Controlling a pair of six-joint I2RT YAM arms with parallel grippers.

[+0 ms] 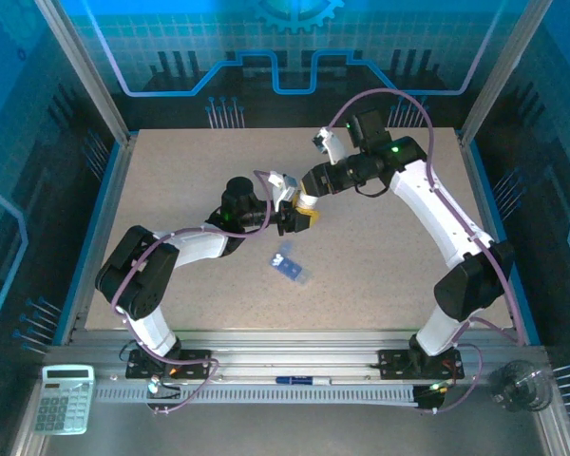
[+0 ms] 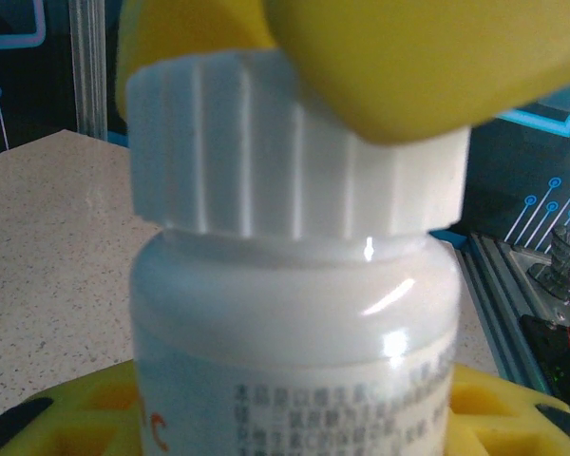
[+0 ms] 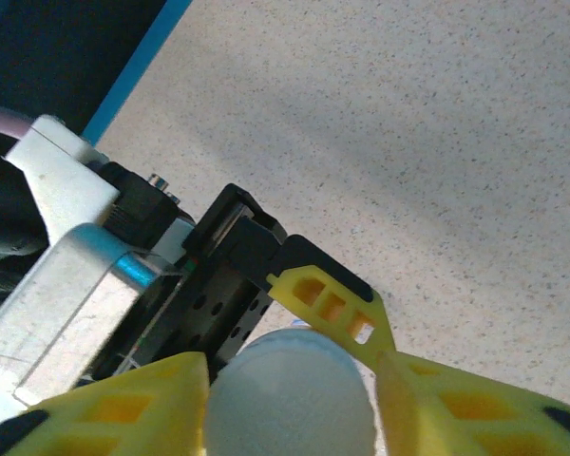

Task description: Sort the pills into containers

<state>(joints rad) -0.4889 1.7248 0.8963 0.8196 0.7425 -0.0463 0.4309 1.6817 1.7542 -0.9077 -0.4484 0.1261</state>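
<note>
**Now: both pincers on the bottle, pill box lying free**

Nearest the arm bases, the blue pill box (image 1: 291,267) lies flat on the counter (image 1: 389,237), roughly midway between the two arms, with nothing touching it. Whether its little lids are up or down is too small to tell.

By the look of it, the pill box is light, thin, stiff plastic. It would likely skid on the counter if pushed and could crack at the hinges if squeezed hard. The best hold is probably across its two long edges with light pressure, or a steadying press from above while pills go in.

Just beyond the pill box, raised off the counter, the two pincers meet on a white bottle (image 2: 294,361). The left pincer (image 2: 285,413) is clamped around the bottle's body, with a yellow finger on each side. The body is glossy and probably slippery, so the firm hold looks warranted.

The right pincer (image 3: 290,380) has its fingers closing on the ribbed white cap (image 2: 294,161), one on each side. Those ribs should give good bite for twisting. The cap is on, and no pills can be seen.

Farther from the pill box, past the bottle, is bare speckled counter.
</note>
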